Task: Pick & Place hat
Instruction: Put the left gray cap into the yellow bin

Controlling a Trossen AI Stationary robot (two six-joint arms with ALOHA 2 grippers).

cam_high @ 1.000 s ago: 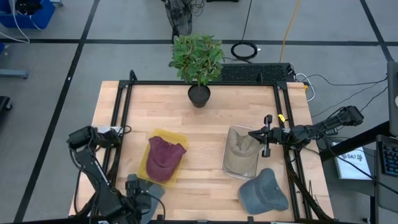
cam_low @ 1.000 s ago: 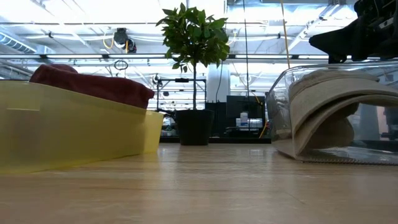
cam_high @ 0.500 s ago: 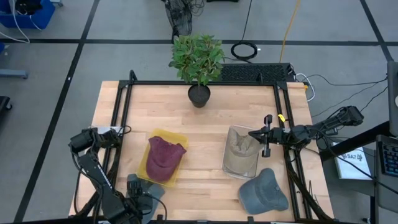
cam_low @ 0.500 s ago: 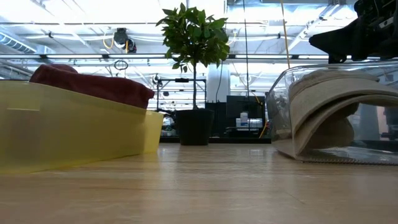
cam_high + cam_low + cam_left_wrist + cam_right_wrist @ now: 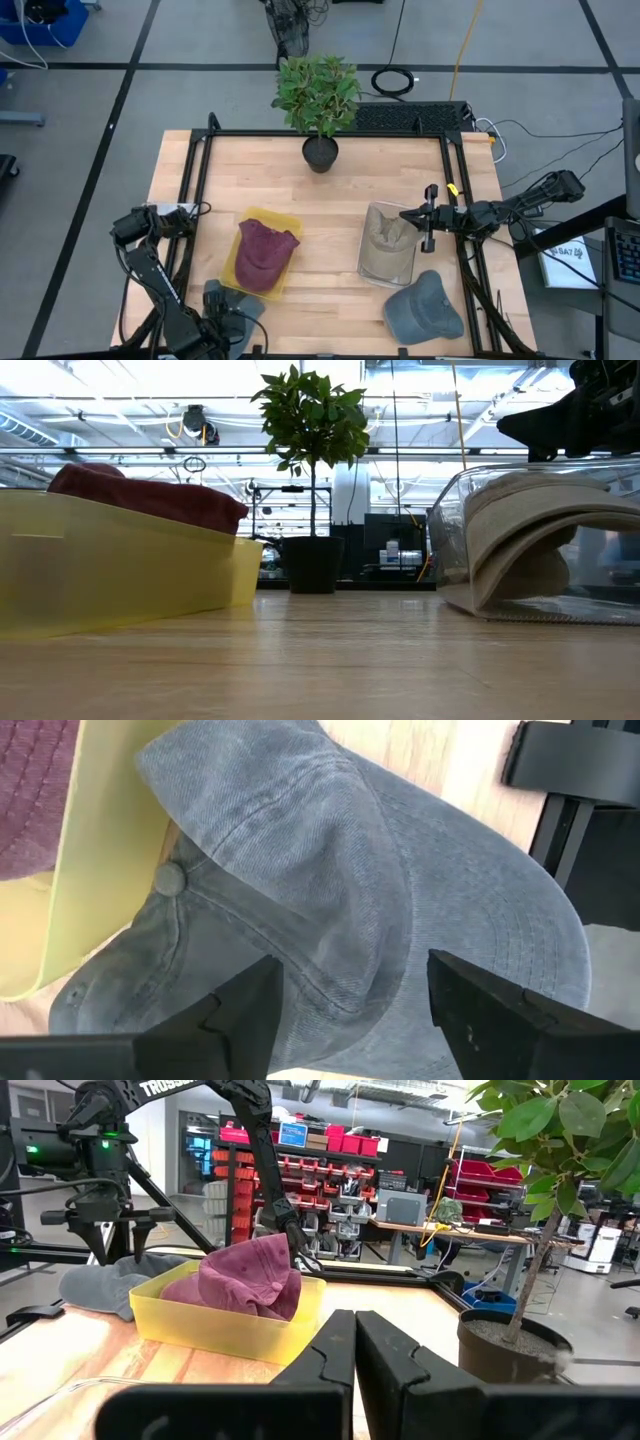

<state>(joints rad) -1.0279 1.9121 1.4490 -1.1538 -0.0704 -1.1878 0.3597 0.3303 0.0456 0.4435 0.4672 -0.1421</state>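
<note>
A grey cap [image 5: 246, 304] lies on the table at the near left, its crown [image 5: 330, 870] leaning against the yellow tray [image 5: 262, 217]. My left gripper [image 5: 350, 1010] hangs over it, open, with a finger on either side of the crown. In that tray lies a maroon hat [image 5: 265, 252]. A beige hat [image 5: 385, 240] lies in a clear tray [image 5: 386, 277]. Above the clear tray's right edge my right gripper [image 5: 405, 213] is shut, pointing left across the table [image 5: 355, 1370]. A second grey cap [image 5: 425, 308] rests on the table near the right corner.
A potted plant [image 5: 320, 150] stands at the middle of the far edge. A black frame [image 5: 200, 180] runs along the table's left, far and right sides. Bare wood lies between the two trays [image 5: 330, 250] and in front of the plant.
</note>
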